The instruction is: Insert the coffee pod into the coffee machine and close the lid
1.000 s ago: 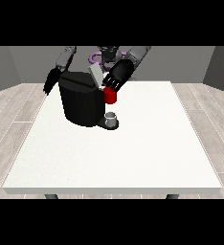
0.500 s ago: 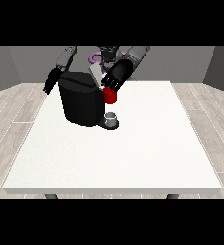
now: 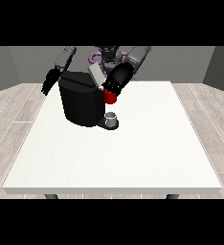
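Only the hands have moved slightly since the earlier frames: the hand at the view's right (image 3: 115, 84) hovers at the upper right of the black box-shaped coffee machine (image 3: 81, 103), its finger state unclear, just above a red thing at the machine (image 3: 110, 97), while the hand at the view's left (image 3: 50, 81) hangs with fingers straight beside the machine's left edge, a grey thing (image 3: 111, 117) at the machine's base on the large white table (image 3: 133, 153).
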Robot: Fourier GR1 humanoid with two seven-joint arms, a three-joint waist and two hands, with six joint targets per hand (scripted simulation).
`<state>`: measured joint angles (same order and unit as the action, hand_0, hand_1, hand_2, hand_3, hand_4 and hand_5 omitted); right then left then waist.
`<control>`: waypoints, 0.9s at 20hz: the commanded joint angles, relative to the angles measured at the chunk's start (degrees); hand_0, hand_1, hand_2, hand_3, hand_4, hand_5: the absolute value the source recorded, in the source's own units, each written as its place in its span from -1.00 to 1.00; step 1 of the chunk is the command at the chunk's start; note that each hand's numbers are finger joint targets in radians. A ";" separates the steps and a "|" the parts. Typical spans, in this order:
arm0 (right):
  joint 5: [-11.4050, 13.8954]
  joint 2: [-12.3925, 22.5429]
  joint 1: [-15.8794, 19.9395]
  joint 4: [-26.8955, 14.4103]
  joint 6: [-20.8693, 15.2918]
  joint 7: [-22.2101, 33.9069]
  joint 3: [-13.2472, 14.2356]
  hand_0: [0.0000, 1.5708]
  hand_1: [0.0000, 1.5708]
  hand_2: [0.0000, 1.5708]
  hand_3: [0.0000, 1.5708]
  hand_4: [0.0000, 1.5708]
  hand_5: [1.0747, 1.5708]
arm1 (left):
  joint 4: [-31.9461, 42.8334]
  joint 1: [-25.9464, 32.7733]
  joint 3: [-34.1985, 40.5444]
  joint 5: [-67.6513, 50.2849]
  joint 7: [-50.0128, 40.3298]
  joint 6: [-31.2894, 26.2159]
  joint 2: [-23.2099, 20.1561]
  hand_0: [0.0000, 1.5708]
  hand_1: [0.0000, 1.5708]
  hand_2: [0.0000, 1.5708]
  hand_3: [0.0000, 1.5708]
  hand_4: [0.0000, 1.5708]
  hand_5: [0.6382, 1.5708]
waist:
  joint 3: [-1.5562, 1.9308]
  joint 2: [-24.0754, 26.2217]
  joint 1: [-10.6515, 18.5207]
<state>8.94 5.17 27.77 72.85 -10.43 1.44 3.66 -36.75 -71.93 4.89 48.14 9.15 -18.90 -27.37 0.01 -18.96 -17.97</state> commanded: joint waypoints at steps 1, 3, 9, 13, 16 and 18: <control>0.73 -0.52 0.02 3.32 0.65 3.48 -2.12 -1.00 -1.00 -1.00 -1.00 -1.00 1.00 | 2.16 0.37 -0.07 1.66 1.79 1.76 -2.35 0.48 0.48 0.50 0.34 -1.00 1.00 | -0.03 -0.46 -2.27; 0.41 0.00 0.26 -1.25 -1.63 -1.11 1.06 -1.00 -1.00 -1.00 -1.00 -1.00 1.00 | 0.05 0.46 -1.35 1.50 0.93 0.20 0.75 0.45 0.45 0.46 0.27 -1.00 1.00 | 0.01 0.35 2.05; 0.81 -0.86 2.40 0.70 -1.73 0.70 -0.25 -1.00 -1.00 -1.00 -1.00 -1.00 1.00 | 1.18 -1.58 1.35 0.81 0.45 4.79 1.13 0.45 0.45 0.45 0.23 -1.00 1.00 | -0.01 -2.49 -0.90; 1.68 -1.08 0.04 -0.42 -2.02 -1.44 -0.83 -1.00 -1.00 -1.00 -1.00 -1.00 1.00 | 0.78 -1.36 2.04 -0.18 2.74 3.93 0.85 0.57 0.57 0.53 0.21 -1.00 1.00 | 0.00 -1.51 0.07; 1.61 0.02 1.10 -0.85 -0.92 -2.36 -0.66 -1.00 -1.00 -1.00 -1.00 -0.72 1.00 | 0.23 -3.69 2.41 0.52 3.73 4.82 -1.60 0.54 0.54 0.51 0.24 -1.00 1.00 | 0.01 -3.96 -0.79; 2.38 -0.18 0.35 2.00 -0.45 2.18 -2.28 -1.00 -1.00 -1.00 -1.00 -0.73 1.00 | 2.52 -2.19 2.62 0.74 4.79 4.07 -2.70 0.57 0.57 0.54 0.23 -1.00 1.00 | -0.02 -2.31 -2.65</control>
<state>10.71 4.76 28.29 72.96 -11.54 0.93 2.51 -35.87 -74.05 6.96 48.54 12.60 -15.75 -28.77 0.04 -21.40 -19.02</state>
